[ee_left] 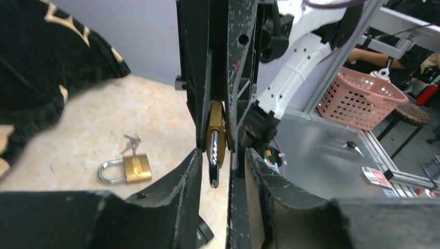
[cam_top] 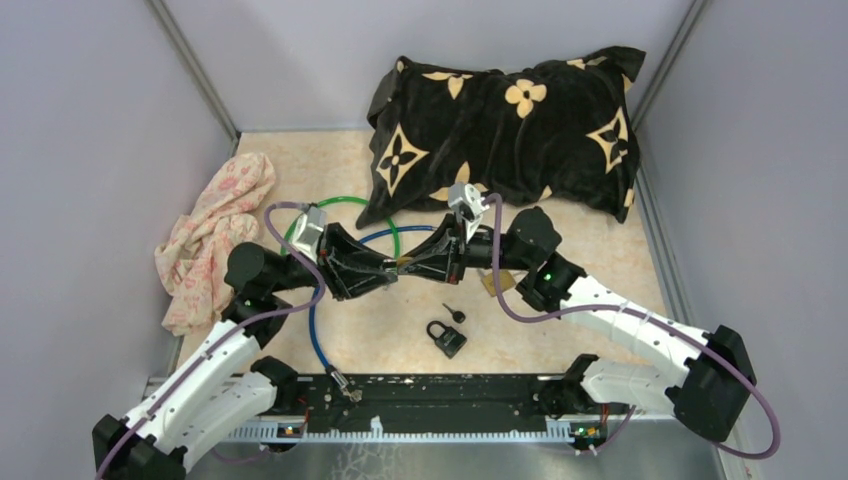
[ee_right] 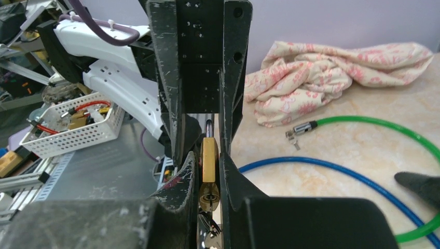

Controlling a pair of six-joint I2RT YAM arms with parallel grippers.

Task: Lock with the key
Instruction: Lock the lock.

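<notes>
While both arms meet, brass padlock (ee_right: 209, 163) sits pinched in right pincer (ee_right: 207, 171)

Even, bright overhead light with soft shadows; both wrist views blur on near foreground parts.

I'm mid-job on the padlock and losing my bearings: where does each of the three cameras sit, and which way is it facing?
Top external: above and behind the bases, looking down at both arms meeting over the table, with pillow, cloth, black padlock.
Left wrist: on the left arm, looking past the left gripper at the right gripper's fingers.
Right wrist: on the right arm, looking past the right gripper at the left gripper's fingers, toward the cloth.
Shared: both wrist views show the brass padlock between them.
</notes>
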